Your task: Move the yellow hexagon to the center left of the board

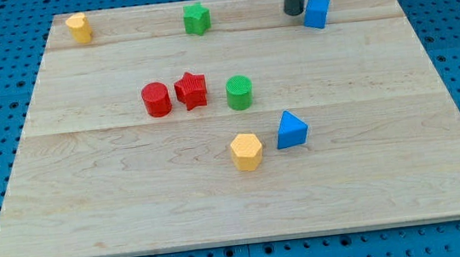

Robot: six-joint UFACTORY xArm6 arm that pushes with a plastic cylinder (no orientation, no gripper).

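Note:
The yellow hexagon (247, 151) sits on the wooden board (118, 200), a little below and right of the board's middle. A blue triangle (291, 130) lies just to its right. My tip (295, 11) is at the view's top, right of centre, touching or almost touching the left side of a blue cube (316, 12). The tip is far above the yellow hexagon in the view.
A red cylinder (157, 99), a red star (191, 90) and a green cylinder (239, 92) stand in a row near the middle. A green star (195, 18) is at top centre. Another yellow block (78, 28) is at the top left corner.

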